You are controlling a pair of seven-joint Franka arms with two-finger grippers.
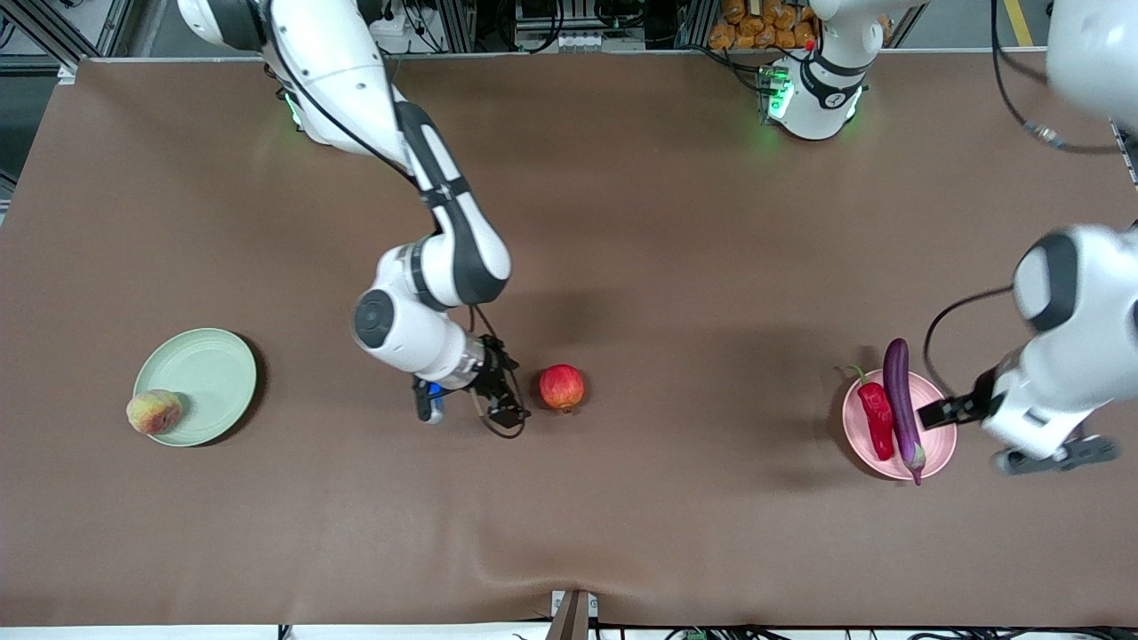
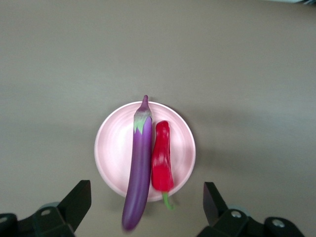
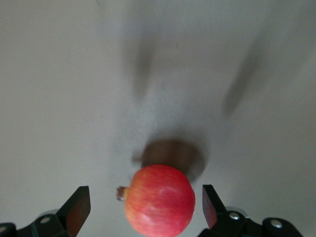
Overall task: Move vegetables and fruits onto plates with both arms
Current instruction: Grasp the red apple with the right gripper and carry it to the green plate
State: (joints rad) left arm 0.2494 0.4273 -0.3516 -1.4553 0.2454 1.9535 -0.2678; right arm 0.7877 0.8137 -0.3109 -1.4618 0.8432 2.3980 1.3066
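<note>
Brown table: your right gripper [image 3: 143, 210] is spread wide beside the red fruit [image 1: 562, 388]; it may roll away if nudged. Left gripper [image 2: 148, 207], wide, empty, hangs over the pink plate [image 1: 938, 440].

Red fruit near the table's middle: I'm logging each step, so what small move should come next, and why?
Probably the right gripper should ease forward around the red fruit and close: its fingers are open beside the fruit, which lies on the bare table, off the green plate.
</note>
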